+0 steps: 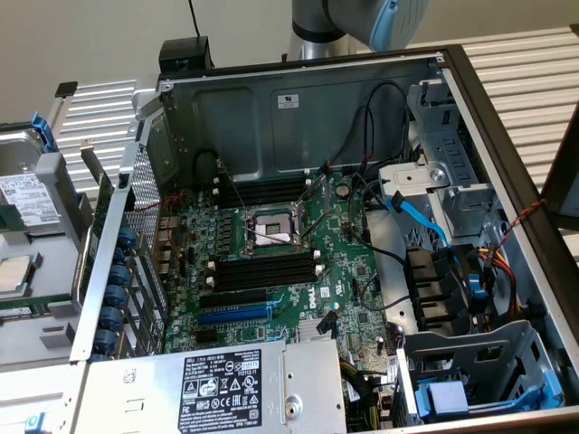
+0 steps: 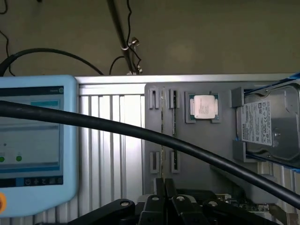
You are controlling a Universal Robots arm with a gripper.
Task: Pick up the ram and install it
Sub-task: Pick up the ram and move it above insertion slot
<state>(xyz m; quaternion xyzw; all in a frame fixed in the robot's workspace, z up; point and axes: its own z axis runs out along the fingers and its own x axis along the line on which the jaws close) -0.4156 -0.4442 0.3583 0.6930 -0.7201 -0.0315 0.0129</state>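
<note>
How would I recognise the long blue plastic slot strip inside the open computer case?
Look into the open grey metal computer case at the green motherboard. Between the silver power supply box and the long black slot strips with white end clips lies the long blue plastic slot strip. It is the only blue strip; its neighbours are black.

A green board (image 1: 271, 249) is seen inside a grey metal case (image 1: 271, 117). Black slot strips (image 1: 262, 273) with white ends are laid across it. A blue slot strip (image 1: 233, 316) is seen toward its seven o'clock and a bright blue cable (image 1: 418, 219) at its three o'clock. The gripper (image 2: 164, 183) is coloured black. The screen (image 2: 33, 140) is framed in light blue.
</note>
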